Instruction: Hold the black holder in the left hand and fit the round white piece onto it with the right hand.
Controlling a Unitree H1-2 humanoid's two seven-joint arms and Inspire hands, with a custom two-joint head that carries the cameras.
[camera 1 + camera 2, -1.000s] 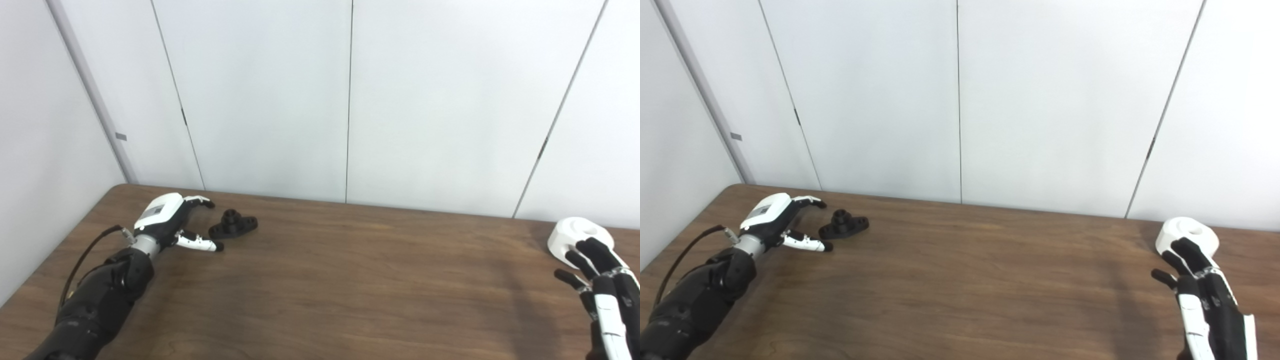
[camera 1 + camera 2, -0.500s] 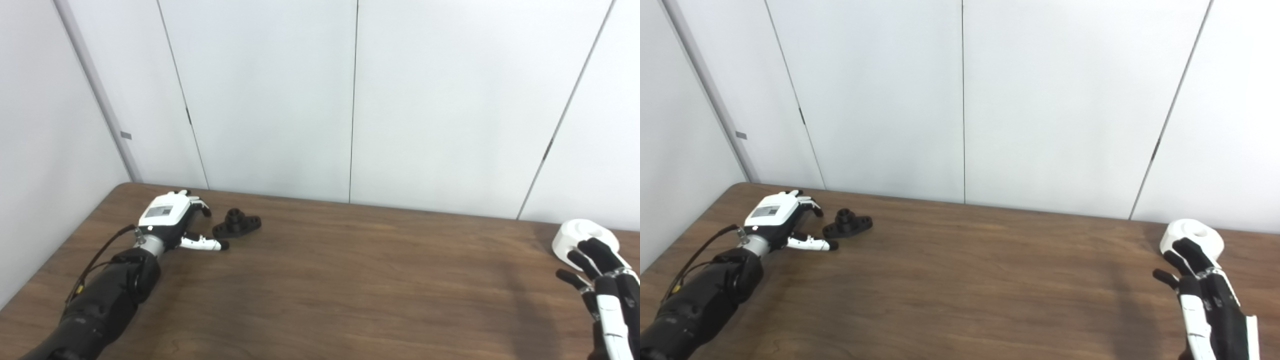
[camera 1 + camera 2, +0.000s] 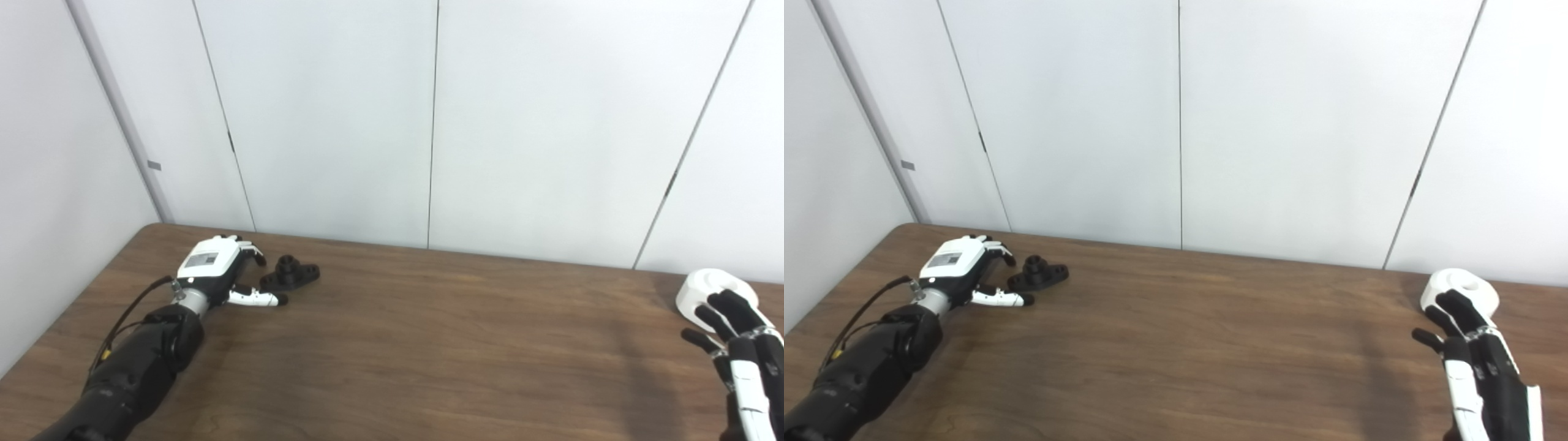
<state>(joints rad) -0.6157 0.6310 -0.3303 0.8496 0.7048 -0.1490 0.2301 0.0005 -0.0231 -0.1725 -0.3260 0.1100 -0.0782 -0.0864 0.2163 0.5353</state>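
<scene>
Closer now, left hand (image 3: 214, 269) flanks black holder (image 3: 290, 274), unlabelled.

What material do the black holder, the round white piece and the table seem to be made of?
Black holder: probably matte plastic, dull and without shine. Round white piece: probably smooth matte plastic, with soft even shading. Table: brown wood or wood-look laminate, with grain streaks and a faint sheen; which one cannot be told.

Bare table (image 3: 429, 343) lies between black holder (image 3: 290, 274) and white piece (image 3: 704, 288), seemingly unobstructed.
</scene>
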